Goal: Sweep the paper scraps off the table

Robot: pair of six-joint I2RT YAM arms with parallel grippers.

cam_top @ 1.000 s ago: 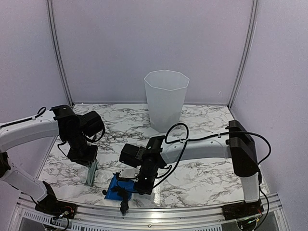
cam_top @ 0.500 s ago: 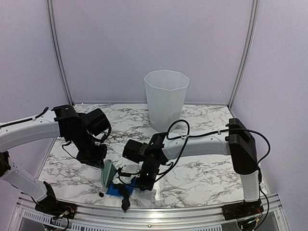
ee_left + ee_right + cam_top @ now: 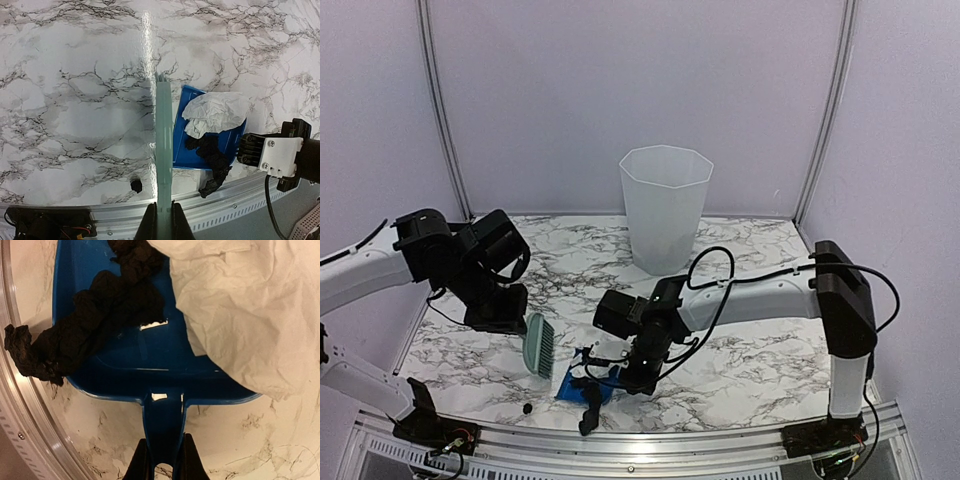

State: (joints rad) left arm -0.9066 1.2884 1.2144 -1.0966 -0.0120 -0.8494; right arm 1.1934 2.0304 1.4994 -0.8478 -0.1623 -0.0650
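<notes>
My right gripper [image 3: 165,460] is shut on the handle of the blue dustpan [image 3: 125,365], which sits near the table's front edge in the top view [image 3: 570,385]. In the pan lie a long black paper scrap [image 3: 95,305] and a crumpled white paper [image 3: 250,315]. The black scrap's end hangs past the pan's edge over the metal rail [image 3: 212,182]. My left gripper [image 3: 163,220] is shut on the pale green hand brush [image 3: 163,150], held just left of the pan [image 3: 538,345]. A small black scrap [image 3: 135,186] lies on the table [image 3: 740,370], left of the brush.
A tall translucent white bin [image 3: 665,205] stands at the back middle of the table. The metal front rail [image 3: 650,440] runs just below the dustpan. Walls close the table at the back and both sides.
My left arm brought the brush right to the dustpan, then pulled back left and lifted it. My right arm shifted the dustpan a little to the right. The small black scrap moved slightly left and toward the front.
</notes>
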